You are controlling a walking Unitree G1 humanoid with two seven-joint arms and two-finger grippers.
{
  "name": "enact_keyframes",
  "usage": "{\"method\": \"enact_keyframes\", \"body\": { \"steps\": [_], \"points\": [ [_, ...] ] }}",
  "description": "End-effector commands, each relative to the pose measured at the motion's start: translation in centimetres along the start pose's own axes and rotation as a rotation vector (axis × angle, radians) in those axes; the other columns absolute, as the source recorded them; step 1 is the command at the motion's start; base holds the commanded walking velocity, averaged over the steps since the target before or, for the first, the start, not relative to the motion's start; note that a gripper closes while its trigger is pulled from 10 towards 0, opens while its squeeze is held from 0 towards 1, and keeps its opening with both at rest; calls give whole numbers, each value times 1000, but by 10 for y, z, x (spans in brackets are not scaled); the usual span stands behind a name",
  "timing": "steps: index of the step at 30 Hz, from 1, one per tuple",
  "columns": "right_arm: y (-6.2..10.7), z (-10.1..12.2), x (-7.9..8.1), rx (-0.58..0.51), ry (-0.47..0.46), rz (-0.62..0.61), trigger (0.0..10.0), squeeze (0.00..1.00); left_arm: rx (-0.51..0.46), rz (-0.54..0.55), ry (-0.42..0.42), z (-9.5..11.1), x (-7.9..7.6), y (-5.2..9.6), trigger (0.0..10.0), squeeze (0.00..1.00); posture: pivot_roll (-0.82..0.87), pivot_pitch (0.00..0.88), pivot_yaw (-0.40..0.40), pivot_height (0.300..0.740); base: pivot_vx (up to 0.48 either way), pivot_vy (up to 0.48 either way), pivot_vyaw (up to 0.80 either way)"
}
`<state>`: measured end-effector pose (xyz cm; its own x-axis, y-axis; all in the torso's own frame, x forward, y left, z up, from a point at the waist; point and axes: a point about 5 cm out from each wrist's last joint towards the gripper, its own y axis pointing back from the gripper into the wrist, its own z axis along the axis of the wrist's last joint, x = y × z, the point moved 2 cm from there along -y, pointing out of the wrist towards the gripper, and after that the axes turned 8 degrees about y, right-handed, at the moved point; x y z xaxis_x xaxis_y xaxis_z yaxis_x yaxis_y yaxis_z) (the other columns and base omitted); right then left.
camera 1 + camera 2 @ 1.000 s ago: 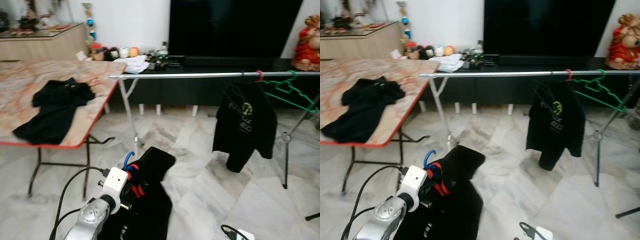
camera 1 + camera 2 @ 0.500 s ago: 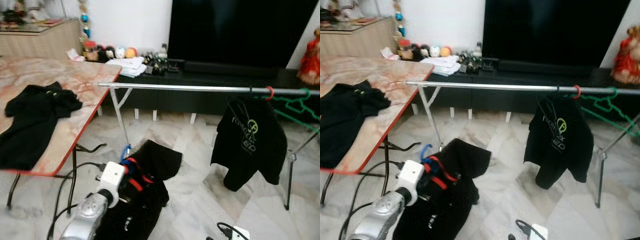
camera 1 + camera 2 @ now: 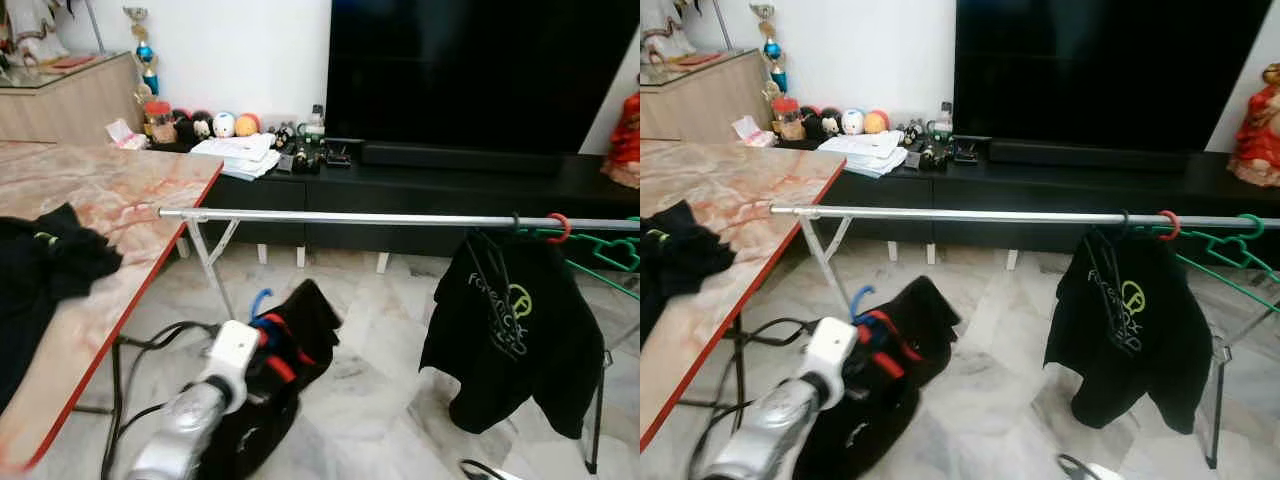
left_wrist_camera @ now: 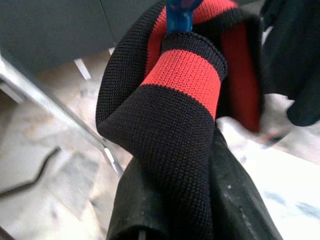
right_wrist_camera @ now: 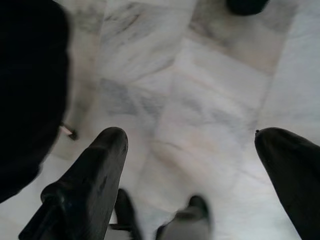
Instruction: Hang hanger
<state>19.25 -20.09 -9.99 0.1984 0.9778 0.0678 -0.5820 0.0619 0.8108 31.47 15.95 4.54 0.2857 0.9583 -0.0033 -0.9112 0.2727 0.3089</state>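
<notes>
A black garment (image 4: 165,165) with a red-banded collar (image 4: 186,77) is draped below a blue hanger hook (image 4: 180,12), beside a metal rail (image 4: 55,107).

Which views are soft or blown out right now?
Left eye view: black garment on the marble-pattern table smears at the frame's edge. Left wrist view: black-and-red knit collar sharp, floor behind overexposed white. Right wrist view: right tool and marble floor both soft.
</notes>
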Motion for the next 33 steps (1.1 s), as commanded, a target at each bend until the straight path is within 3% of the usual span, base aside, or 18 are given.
{"method": "enact_keyframes", "body": {
  "steps": [1, 5, 11, 21, 27, 33],
  "points": [
    [2, -6, -14, 23, 13, -34, 10000, 0, -54, -44, -15, 16, -12, -7, 10000, 0, 13, 0, 11, 740, 326, 0, 0],
    [-2, 13, -7, -3, 17, -26, 10000, 0, -53, -42, -9, 16, -12, -7, 10000, 0, 22, 3, 7, 740, 82, 0, 0],
    [-3, 22, -5, -15, 12, -29, 10000, 0, -46, -56, -34, 14, -13, -5, 10000, 0, 24, 5, 7, 740, 0, -68, 0],
    [-2, 16, -7, -2, 15, -29, 10000, 0, -38, -68, -35, 13, -15, -7, 10000, 0, 25, 7, 5, 740, 0, -435, 0],
    [-2, 12, -7, 7, 22, -24, 10000, 0, -20, -132, -28, 11, -23, -5, 10000, 0, 27, 11, 4, 740, 0, 0, 0],
    [-1, 7, -9, 14, 19, -28, 10000, 0, -19, -116, -39, 10, -23, -5, 10000, 0, 26, 11, 4, 740, 0, 0, 0]
  ]
}}
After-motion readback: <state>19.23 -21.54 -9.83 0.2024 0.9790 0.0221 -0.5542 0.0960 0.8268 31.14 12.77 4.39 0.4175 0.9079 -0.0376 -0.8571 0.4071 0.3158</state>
